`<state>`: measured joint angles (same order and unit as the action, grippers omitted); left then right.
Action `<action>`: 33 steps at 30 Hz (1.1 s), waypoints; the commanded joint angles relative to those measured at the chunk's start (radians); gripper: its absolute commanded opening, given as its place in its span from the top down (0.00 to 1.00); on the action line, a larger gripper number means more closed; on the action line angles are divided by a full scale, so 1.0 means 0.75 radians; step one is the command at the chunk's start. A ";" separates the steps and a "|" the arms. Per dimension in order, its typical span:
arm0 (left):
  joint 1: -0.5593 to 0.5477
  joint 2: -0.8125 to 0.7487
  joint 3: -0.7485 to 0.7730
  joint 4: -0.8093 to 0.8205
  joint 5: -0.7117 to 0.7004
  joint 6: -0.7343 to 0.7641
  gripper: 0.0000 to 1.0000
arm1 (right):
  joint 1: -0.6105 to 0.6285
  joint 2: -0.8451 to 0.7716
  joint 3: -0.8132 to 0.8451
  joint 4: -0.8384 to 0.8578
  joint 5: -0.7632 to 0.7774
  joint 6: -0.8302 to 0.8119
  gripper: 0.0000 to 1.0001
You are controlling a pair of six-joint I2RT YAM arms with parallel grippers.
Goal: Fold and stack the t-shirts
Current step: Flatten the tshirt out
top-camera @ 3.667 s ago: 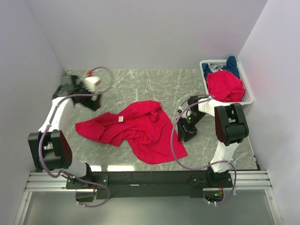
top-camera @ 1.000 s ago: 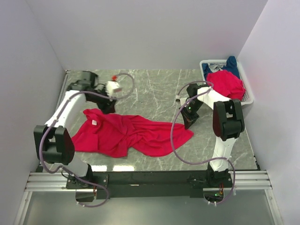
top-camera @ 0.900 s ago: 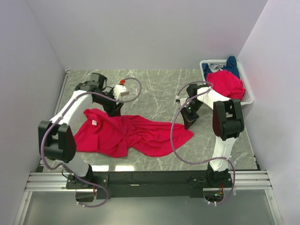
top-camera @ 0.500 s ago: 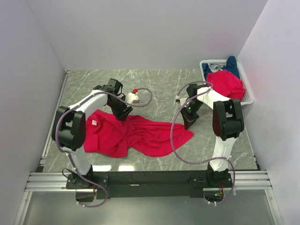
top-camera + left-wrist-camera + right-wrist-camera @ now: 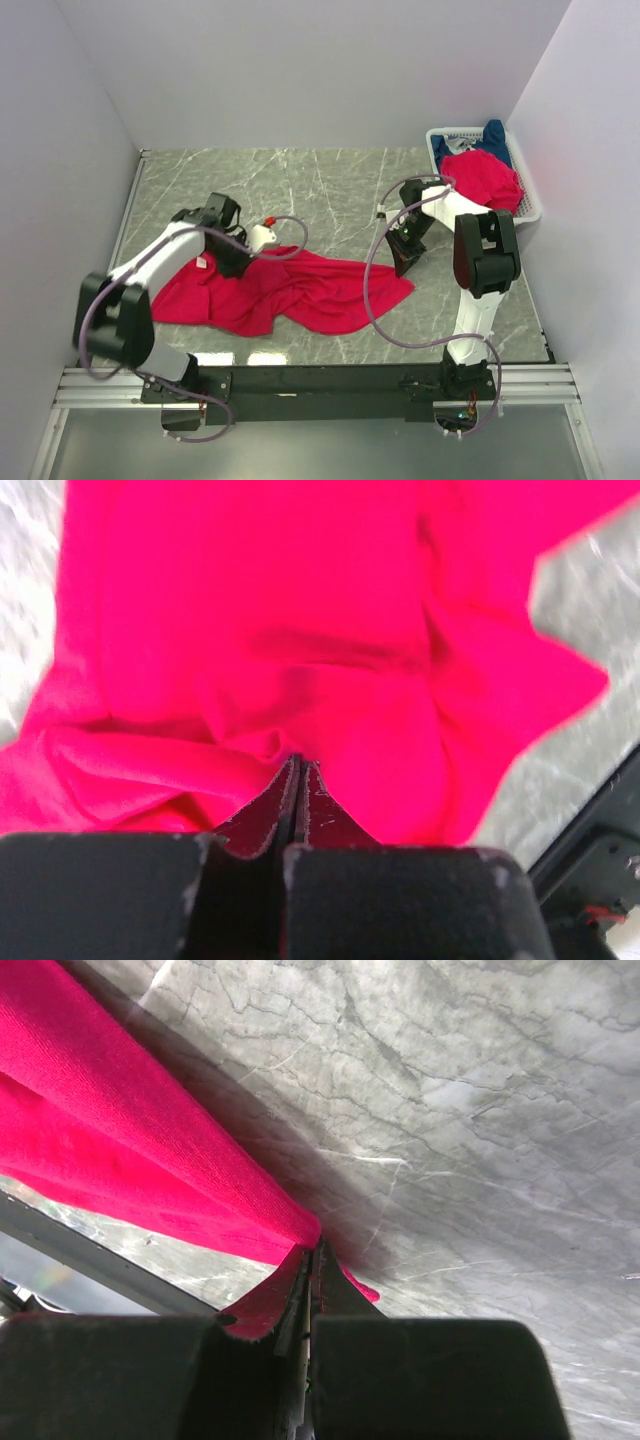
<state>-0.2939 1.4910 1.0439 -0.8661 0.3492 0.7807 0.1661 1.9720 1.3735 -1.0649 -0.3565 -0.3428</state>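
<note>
Red cloth stretches across the grey marbled table (image 5: 330, 185) as two robot arms work on a t-shirt (image 5: 300, 295), which lies crumpled toward the front edge, strung between them. The left gripper (image 5: 297, 770) is clamped on a raised fold near the shirt's left end, its jaws pressed together with cloth bunched at the tips. The right gripper (image 5: 312, 1252) pinches the shirt's right corner tight, low over the stone. Gripping both ends looks meant to draw the garment out flat before any folding, which has not begun. Open marble lies behind the shirt and to its right, giving room to pull outward; the front edge is near. A white mesh basket (image 5: 436, 158) in the far right corner holds another red shirt (image 5: 485, 180) and a dark blue one (image 5: 492, 135), well apart from the shirt being worked.
</note>
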 commanded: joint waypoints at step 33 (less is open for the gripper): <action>0.067 0.315 0.279 -0.195 0.128 0.035 0.32 | -0.029 0.017 0.022 -0.012 0.042 -0.062 1.00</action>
<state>-0.2394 1.6920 1.2079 -1.0321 0.4213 0.8722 0.1524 2.0006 1.3983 -1.0664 -0.3405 -0.3733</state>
